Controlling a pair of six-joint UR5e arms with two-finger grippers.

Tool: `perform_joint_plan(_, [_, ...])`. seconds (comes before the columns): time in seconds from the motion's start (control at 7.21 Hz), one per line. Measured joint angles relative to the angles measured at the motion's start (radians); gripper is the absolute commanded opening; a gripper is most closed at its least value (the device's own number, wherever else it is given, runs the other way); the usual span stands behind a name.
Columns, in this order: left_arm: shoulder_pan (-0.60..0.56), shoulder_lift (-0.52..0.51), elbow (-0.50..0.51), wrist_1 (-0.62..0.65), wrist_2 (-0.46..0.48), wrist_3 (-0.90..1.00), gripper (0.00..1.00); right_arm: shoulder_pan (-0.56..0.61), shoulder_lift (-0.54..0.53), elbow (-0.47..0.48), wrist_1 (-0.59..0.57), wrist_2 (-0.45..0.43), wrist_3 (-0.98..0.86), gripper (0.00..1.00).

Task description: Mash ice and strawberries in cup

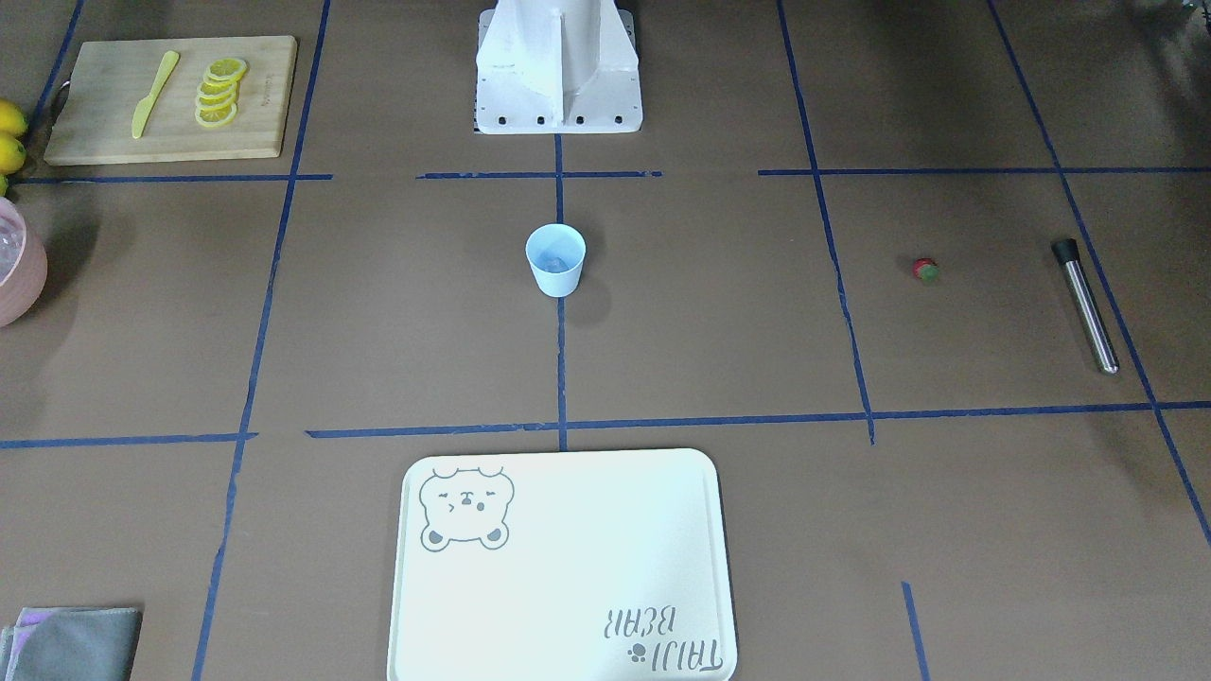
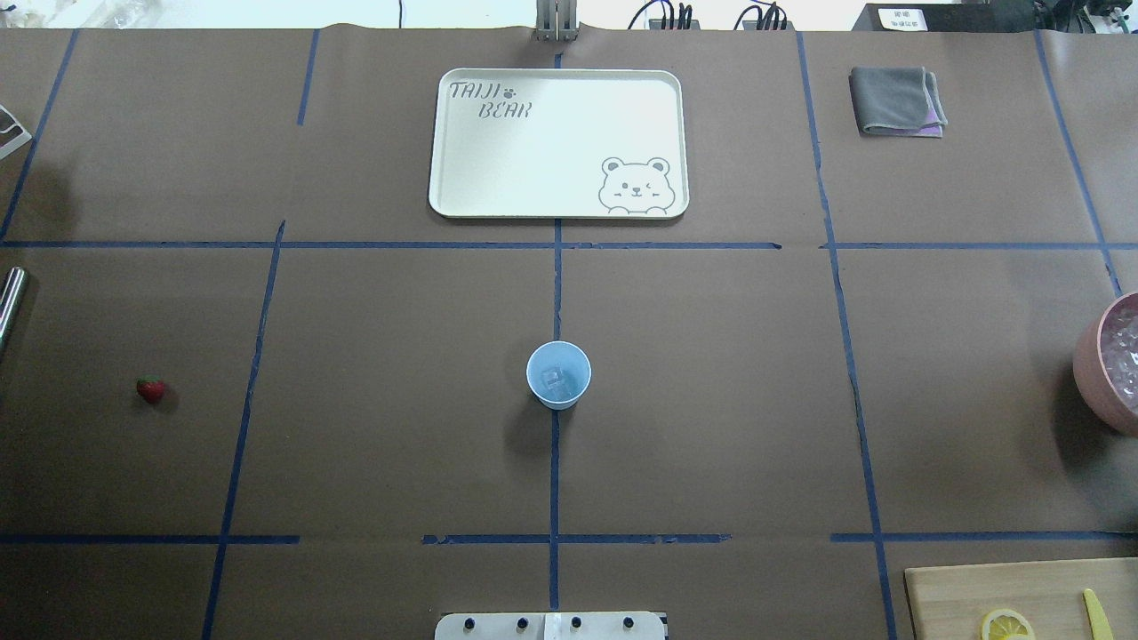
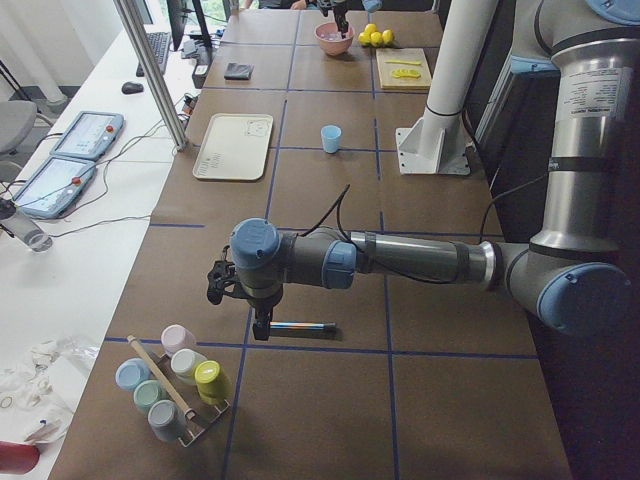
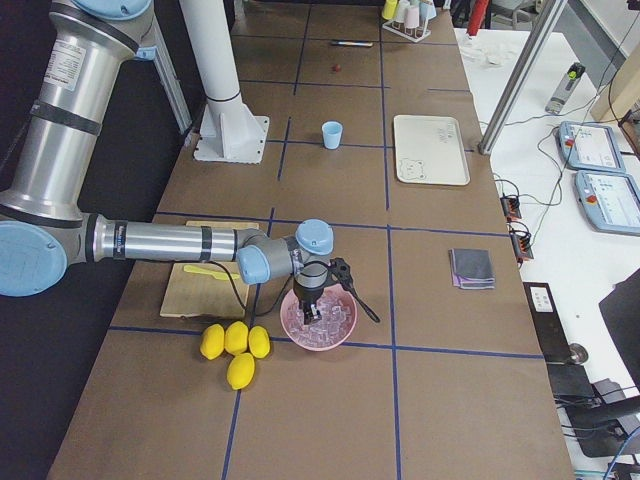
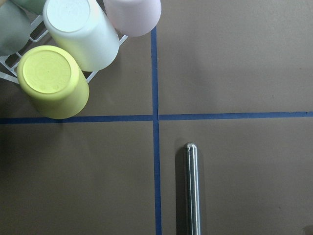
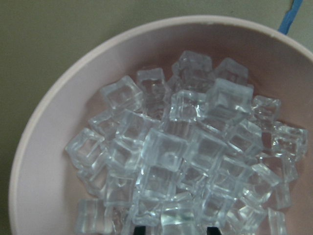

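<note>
Brown paper covers the table (image 2: 711,400); the strawberry (image 2: 151,388) lies near its left end, nearest the left gripper (image 3: 262,328), state unclear; right gripper (image 4: 313,310), jaws apart, hangs over the ice bowl (image 2: 1089,356).

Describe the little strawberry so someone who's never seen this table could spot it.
Start at the small light-blue plastic cup at the middle of the brown, blue-taped table. Go toward the robot's left, across one tape line, to the tiny red strawberry with a green cap. Unlike the long silver metal rod beyond it, it is round and red.
</note>
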Motion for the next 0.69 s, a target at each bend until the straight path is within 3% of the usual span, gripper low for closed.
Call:
perform_joint_plan(0.42, [0.0, 0.0, -0.001, 0.0, 0.0, 0.0, 1.0, 0.011, -0.001, 0.015, 0.0, 0.006, -0.001, 0.0])
perform_joint_plan(0.69, [0.0, 0.0, -0.001, 0.0, 0.0, 0.0, 1.0, 0.093, -0.002, 0.103, -0.02, 0.073, -0.003, 0.0])
